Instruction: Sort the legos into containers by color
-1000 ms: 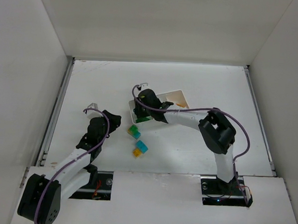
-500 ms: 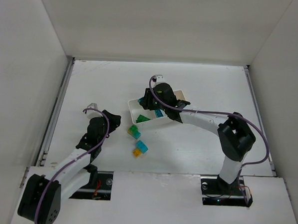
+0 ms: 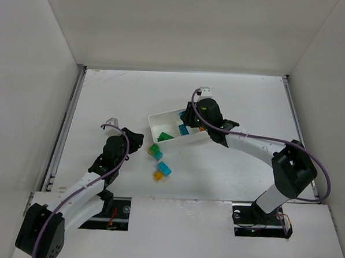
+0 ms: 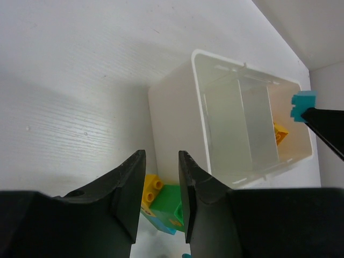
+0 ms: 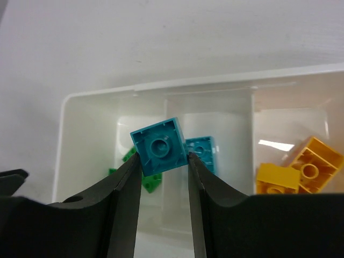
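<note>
Blue brick (image 5: 160, 146), clamped in R gripper (image 5: 163, 157), hangs mid-frame over tray (image 5: 161, 86) divider; released now, it may join greens (image 5: 152, 183). L gripper (image 4: 161, 161) apart.

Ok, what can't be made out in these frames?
- Top view: right tool and arm cover much of the white plastic tray's right compartment.
- Right wrist view: held cyan studded brick partly hides the green bricks.
- Left wrist view: left tool fingers cut off the yellow-green-cyan brick stack.
</note>
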